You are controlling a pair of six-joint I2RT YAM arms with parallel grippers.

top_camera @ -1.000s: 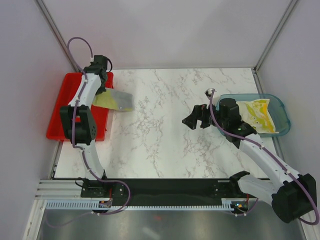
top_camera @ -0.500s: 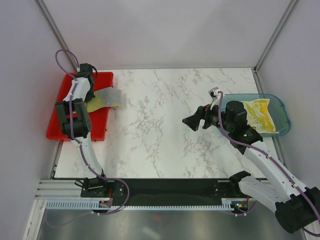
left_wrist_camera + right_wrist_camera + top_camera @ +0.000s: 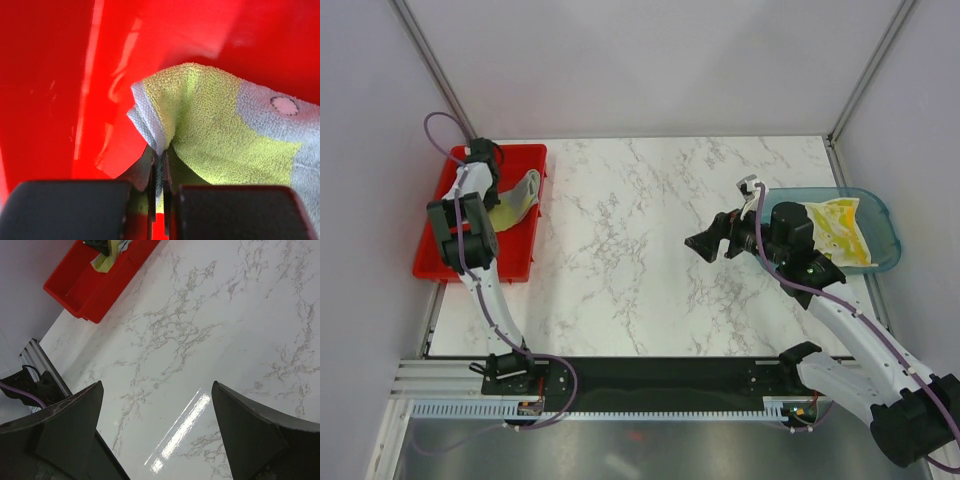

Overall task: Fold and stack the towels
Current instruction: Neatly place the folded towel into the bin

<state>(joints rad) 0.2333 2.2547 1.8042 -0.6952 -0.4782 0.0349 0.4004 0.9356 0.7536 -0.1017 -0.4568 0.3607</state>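
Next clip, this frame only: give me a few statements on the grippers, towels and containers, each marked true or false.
1. The left gripper has its jaws shut on a yellow-green towel over the red tray. True.
2. The right gripper holds a towel. False: its jaws are open and empty above the marble table.
3. The teal bin is empty. False: yellowish towels lie in it.
4. The red tray sits at the table's left side. True.
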